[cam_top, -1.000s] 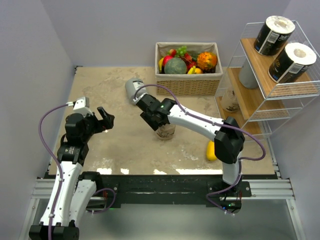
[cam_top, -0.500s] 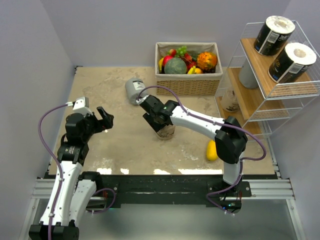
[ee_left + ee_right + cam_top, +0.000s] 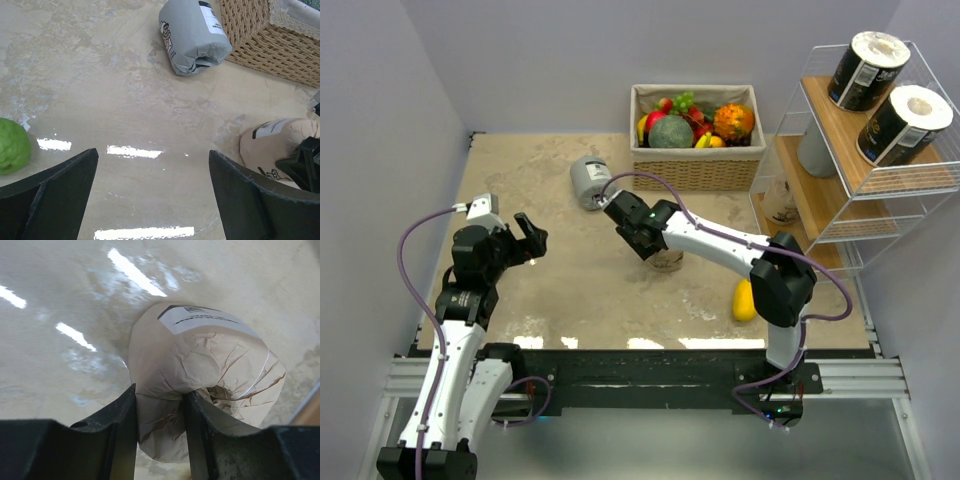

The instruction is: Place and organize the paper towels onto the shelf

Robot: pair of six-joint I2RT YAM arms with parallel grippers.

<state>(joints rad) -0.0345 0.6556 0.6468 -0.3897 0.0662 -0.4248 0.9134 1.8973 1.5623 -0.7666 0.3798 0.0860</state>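
My right gripper [image 3: 160,396] is pinching the tan paper towel roll [image 3: 200,365] by its wall (the wrapper dents under the fingers), on the tabletop [image 3: 540,180] at the centre of the overhead view. My left gripper [image 3: 152,152] hangs spread wide at the left, and a grey roll [image 3: 192,37] lies on its side just beside the wicker basket [image 3: 270,40]. The shelf [image 3: 830,130] at the upper right carries two black rolls [image 3: 868,68] on its top board.

Both arms, the left arm [image 3: 470,265] and the right arm [image 3: 715,238], have white link shells and black joint housings. A purple cable [image 3: 404,245] loops along each. The left end effector [image 3: 152,155] has thick matte-black fingers [image 3: 55,195].
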